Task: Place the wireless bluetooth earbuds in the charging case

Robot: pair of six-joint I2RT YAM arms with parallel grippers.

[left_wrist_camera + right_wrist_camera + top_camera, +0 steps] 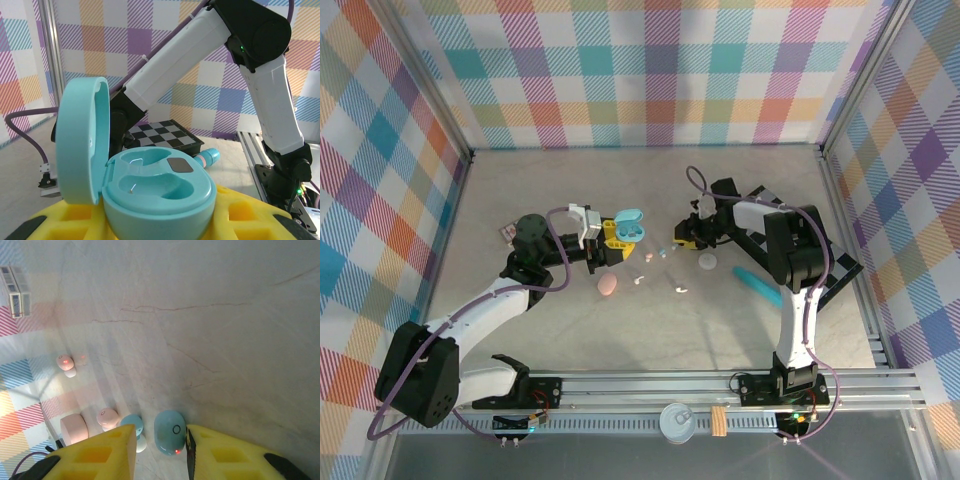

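From above, we note the left gripper (610, 240) clamped on the open teal clamshell charging case (630, 224), just left of the right gripper (678, 240), which hangs among the small plastic earbuds (650, 258). The right arm is nearer them. At the left wrist, the case sits upright, wells empty, lid hinged back. At the right wrist, the yellow jaws stand apart astride one teal earbud (170, 432) on the table, not yet pinched.

Top view overhead, left wrist level, right wrist down on shared tabletop (570, 200)
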